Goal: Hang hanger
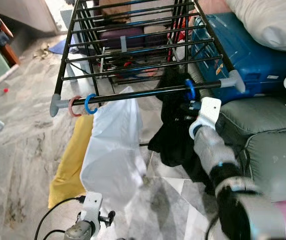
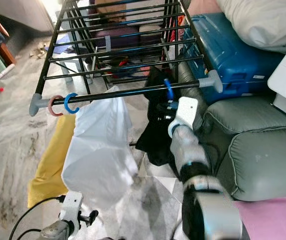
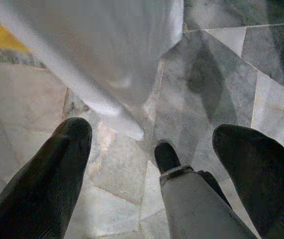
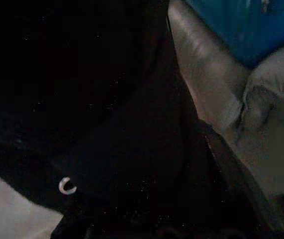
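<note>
A black drying rack (image 1: 132, 55) stands over the marble floor. On its front rail (image 1: 132, 95), a pink hook (image 1: 73, 106) and a blue hook (image 1: 89, 103) sit at the left end. A white garment (image 1: 113, 150) and a yellow one (image 1: 72, 160) hang below them. Further right, another blue hanger hook (image 1: 190, 89) sits on the rail with a black garment (image 1: 173, 130) under it. My right gripper (image 1: 187, 111) is raised just below that hook, against the black cloth, which hides its fingers. Low down, my left gripper (image 3: 151, 134) hangs open over the floor.
A blue suitcase (image 1: 248, 55) and a white pillow (image 1: 273, 20) lie on the grey sofa (image 1: 263, 145) to the right of the rack. Clothes are piled under the rack's far side. A black cable (image 1: 52, 215) runs by my left arm.
</note>
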You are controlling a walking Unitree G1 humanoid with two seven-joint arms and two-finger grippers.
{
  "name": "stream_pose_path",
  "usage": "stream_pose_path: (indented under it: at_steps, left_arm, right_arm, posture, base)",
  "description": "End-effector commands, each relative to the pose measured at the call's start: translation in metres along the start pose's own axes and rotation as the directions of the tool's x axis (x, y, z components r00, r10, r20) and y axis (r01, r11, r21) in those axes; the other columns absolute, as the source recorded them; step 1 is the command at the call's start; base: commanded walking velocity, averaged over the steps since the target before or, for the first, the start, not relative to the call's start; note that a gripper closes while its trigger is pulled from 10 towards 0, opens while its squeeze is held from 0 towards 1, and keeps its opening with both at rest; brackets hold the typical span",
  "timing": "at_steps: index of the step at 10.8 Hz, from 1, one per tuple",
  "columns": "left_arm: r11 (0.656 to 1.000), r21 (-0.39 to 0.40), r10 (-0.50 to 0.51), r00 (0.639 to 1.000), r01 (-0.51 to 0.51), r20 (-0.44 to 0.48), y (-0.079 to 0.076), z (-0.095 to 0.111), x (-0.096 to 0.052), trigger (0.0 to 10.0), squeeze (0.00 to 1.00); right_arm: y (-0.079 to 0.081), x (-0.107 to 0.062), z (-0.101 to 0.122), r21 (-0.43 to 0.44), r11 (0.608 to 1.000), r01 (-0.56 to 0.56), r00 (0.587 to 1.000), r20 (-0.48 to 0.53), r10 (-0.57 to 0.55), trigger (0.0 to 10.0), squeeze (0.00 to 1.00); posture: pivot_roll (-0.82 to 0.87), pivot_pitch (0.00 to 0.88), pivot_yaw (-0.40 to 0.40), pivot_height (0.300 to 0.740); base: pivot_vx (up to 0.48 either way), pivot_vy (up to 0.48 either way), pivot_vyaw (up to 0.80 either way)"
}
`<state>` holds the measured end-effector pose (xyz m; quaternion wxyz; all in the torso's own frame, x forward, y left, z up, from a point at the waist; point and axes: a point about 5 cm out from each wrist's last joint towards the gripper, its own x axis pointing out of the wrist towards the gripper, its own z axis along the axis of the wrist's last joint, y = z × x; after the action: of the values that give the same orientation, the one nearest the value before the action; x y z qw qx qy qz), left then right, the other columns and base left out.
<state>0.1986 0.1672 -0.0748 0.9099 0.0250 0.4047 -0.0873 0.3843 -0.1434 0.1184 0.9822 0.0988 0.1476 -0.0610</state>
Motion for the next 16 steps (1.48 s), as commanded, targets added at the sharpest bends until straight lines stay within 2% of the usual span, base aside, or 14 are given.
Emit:
stream_pose_path:
  at_steps: [1,7,8,9,10,13,16]
  left_arm:
    - [1.000,-0.003,0.024,0.999,-0.024,-0.025,0.005,-0.007,-0.003,10.0,0.00]
    - [0.999,0.008,0.036,0.999,-0.036,-0.032,0.012,-0.013,-0.006,10.0,0.00]
    - [0.999,0.009,0.035,0.999,-0.035,-0.032,0.012,-0.013,-0.006,10.0,0.00]
    - [0.999,0.011,0.033,0.999,-0.033,-0.032,0.012,-0.013,-0.006,10.0,0.00]
    - [0.999,0.013,0.034,0.999,-0.033,-0.033,0.013,-0.013,-0.006,10.0,0.00]
    - [0.999,0.016,0.035,0.999,-0.035,-0.041,0.013,-0.014,-0.006,10.0,0.00]
    - [0.999,0.021,0.031,0.998,-0.030,-0.048,0.010,-0.014,-0.006,10.0,0.00]
  right_arm:
    - [0.002,0.002,0.004,0.023,1.000,0.018,1.000,-0.019,-0.018,10.0,0.00]
    - [-0.007,0.002,-0.013,0.117,0.989,0.086,0.988,-0.141,-0.070,10.0,0.00]
    - [-0.005,0.003,-0.011,0.107,0.993,0.044,0.994,-0.109,-0.032,10.0,1.00]
    - [-0.003,0.002,-0.010,-0.012,1.000,0.017,0.998,-0.062,-0.018,10.0,1.00]
    - [-0.009,0.000,-0.017,-0.068,0.997,0.032,0.998,-0.060,-0.036,10.0,1.00]
    - [-0.020,-0.003,-0.033,-0.104,0.994,0.046,0.996,-0.071,-0.053,10.0,1.00]
    - [-0.033,-0.016,-0.047,-0.245,0.968,0.057,0.997,0.055,-0.045,10.0,1.00]
  posture:
    - [-0.03,0.067,0.082,0.740]
    - [-0.01,0.061,0.079,0.740]
    - [-0.01,0.061,0.082,0.740]
    - [-0.02,0.061,0.086,0.740]
    - [-0.02,0.061,0.086,0.740]
    - [-0.03,0.064,0.089,0.740]
    - [-0.05,0.069,0.093,0.740]
  base:
    - [0.000,0.000,0.00]
    - [0.000,0.000,0.00]
    - [0.000,0.000,0.00]
    - [0.000,0.000,0.00]
    - [0.000,0.000,0.00]
    - [0.000,0.000,0.00]
    - [0.000,0.000,0.00]
